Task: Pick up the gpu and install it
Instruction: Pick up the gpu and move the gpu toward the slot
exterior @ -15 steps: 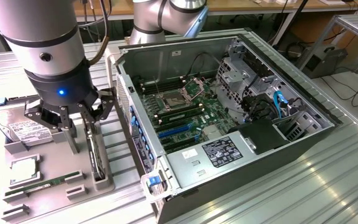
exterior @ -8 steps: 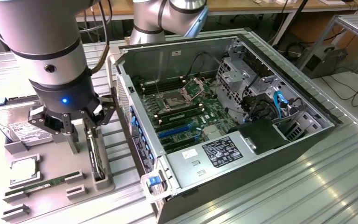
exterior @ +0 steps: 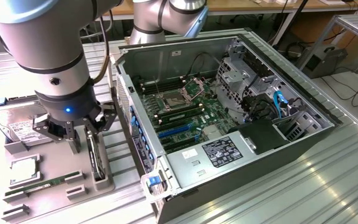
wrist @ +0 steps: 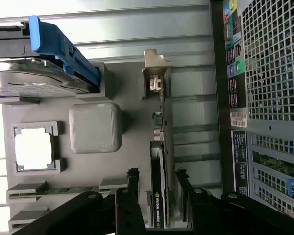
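Gripper [exterior: 82, 140] hangs low over the grey tray [exterior: 51, 161], at about eight o'clock in the exterior view, with the open computer case [exterior: 166, 60] just beside it at three o'clock. Its claw is released: in the wrist view the two black fingers [wrist: 133, 176] stand one on each side of the gpu [wrist: 161, 147], and a narrow gap shows between each finger and the card, so nothing is grasped.

The gpu [exterior: 95, 161] stands on its long edge in a slot of the tray, upright, along the tray's side nearest the case. Its silver bracket [wrist: 156, 63] is at the end of the card away from the fingers.

On the same tray, the hard drive [exterior: 20, 128] lies at ten o'clock from the gripper in the exterior view, the processor [exterior: 24, 169] at eight o'clock, and the green memory stick [exterior: 48, 181] at seven o'clock, all apart from the gpu. Inside the case the motherboard [exterior: 185, 112] lies bare.
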Robot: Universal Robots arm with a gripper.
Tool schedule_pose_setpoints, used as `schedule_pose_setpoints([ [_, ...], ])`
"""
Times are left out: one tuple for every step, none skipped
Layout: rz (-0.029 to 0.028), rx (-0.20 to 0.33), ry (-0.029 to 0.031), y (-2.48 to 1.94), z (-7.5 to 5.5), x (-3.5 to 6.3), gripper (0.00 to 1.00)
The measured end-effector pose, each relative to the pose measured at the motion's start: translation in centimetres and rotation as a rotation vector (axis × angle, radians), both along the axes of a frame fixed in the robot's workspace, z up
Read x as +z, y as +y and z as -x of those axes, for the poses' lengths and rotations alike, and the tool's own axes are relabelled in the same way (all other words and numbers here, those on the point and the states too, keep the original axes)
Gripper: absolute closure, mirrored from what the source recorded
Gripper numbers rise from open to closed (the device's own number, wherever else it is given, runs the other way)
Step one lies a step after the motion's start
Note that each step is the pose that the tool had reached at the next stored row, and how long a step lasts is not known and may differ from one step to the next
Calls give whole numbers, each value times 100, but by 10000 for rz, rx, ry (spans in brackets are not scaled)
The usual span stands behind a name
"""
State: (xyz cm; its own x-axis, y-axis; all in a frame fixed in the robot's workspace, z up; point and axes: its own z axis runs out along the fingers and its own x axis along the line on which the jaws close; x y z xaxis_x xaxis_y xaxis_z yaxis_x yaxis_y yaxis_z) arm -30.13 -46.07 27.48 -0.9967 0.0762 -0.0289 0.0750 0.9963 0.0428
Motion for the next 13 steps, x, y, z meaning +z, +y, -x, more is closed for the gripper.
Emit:
schedule_pose_setpoints([
  [0,0,0,-1,0,-22,58],
  [0,0,0,-2,0,-43,58],
  [0,0,1,-2,-1,-59,58],
  [0,0,0,-3,-1,-80,58],
  [0,0,0,-3,-1,-100,58],
  [0,0,0,-4,-1,-119,58],
  [-1,0,-1,-4,-1,-135,58],
  [0,0,0,-5,-2,-156,58],
  [1,0,0,-6,-2,-175,58],
  [0,0,0,-6,-2,-193,58],
  [0,0,1,-6,-2,-215,58],
  [0,0,0,-6,-2,-234,58],
  [-30,1,-15,3,-7,-339,58],
])
